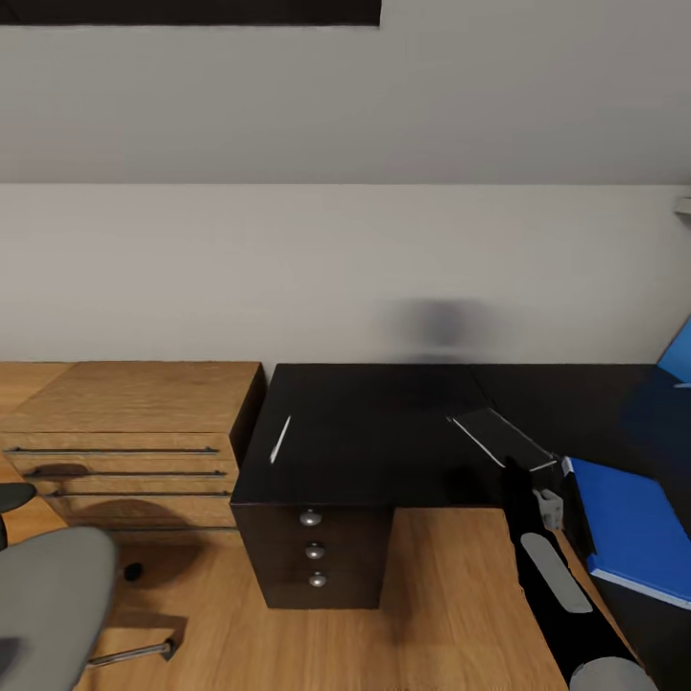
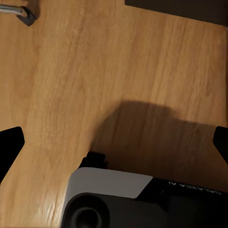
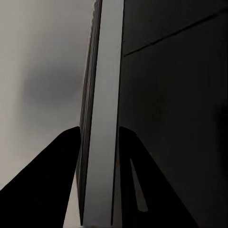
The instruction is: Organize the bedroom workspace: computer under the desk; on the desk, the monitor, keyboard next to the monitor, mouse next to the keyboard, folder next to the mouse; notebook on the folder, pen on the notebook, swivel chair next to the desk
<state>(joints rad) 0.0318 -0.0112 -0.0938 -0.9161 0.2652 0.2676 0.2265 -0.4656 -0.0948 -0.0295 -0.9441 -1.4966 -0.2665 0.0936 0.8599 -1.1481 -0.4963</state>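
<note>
Pen [image 1: 280,439] on desk [image 1: 384,451] left; folder [image 1: 633,528] right; notebook [image 1: 501,437] between.

A home bedroom corner fitted out as a study. A sloped ceiling [image 1: 336,106] meets a plain grey wall [image 1: 288,269] at twelve o'clock, over a light wood plank floor [image 1: 451,595]. The glossy black counter [image 1: 384,432] has dark drawers with round silver knobs [image 1: 310,519] (three in a column). A light wooden chest [image 1: 134,422] with long bar handles stands at ten o'clock, a grey padded swivel chair [image 1: 48,605] at eight, and a bright blue folder [image 1: 638,528] at four.
</note>
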